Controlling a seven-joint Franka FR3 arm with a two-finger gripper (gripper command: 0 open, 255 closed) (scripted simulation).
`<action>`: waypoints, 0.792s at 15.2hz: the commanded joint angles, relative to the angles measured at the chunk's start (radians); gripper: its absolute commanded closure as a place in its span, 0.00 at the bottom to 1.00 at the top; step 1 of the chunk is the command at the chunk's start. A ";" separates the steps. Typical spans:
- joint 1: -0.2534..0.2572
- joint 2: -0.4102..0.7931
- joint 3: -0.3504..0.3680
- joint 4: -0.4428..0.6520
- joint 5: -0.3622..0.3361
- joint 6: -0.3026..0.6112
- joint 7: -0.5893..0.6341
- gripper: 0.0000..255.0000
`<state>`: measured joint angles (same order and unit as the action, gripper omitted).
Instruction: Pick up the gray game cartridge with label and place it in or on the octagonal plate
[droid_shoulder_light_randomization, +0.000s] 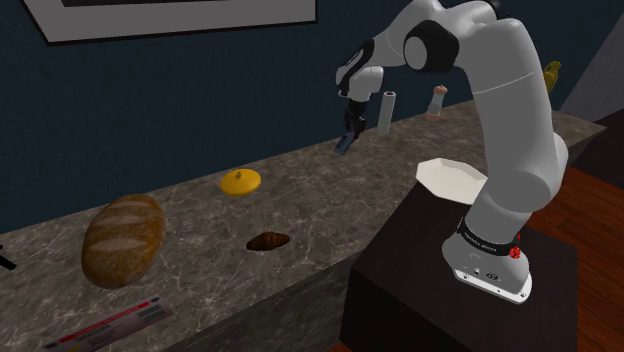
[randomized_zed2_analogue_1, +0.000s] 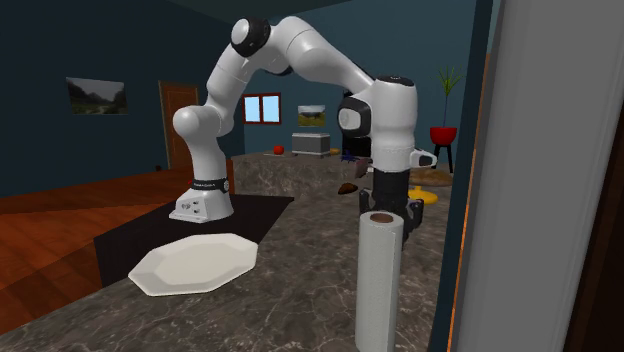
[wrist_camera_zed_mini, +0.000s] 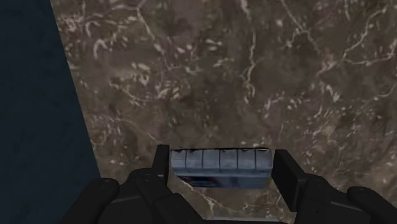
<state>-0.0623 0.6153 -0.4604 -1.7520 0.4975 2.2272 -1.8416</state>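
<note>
One grey game cartridge (droid_shoulder_light_randomization: 343, 147) hangs clamped in the black tool (droid_shoulder_light_randomization: 348, 133) in the shoulder view, in the air above the marbled table (droid_shoulder_light_randomization: 300, 200) near the back wall, with the white octagonal plate (droid_shoulder_light_randomization: 450, 178) lying well apart toward that view's right, near the stand. In the second exterior view the plate (randomized_zed2_analogue_1: 195, 264) lies flat on the table, and an upright white cylinder (randomized_zed2_analogue_1: 380, 280) stands in front of the arm's hand. In the wrist view the fingers (wrist_camera_zed_mini: 159, 172) press both ends of the cartridge (wrist_camera_zed_mini: 219, 167), narrowed to its width, ribbed edge toward the camera.
</note>
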 joint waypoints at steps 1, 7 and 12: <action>0.005 -0.017 -0.007 0.002 -0.011 -0.017 0.009 1.00; 0.010 -0.131 -0.043 -0.168 -0.032 0.035 -0.051 1.00; 0.001 -0.251 -0.090 -0.352 -0.064 0.098 -0.125 1.00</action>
<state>-0.0560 0.3791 -0.5439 -2.0756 0.4370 2.3143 -1.9493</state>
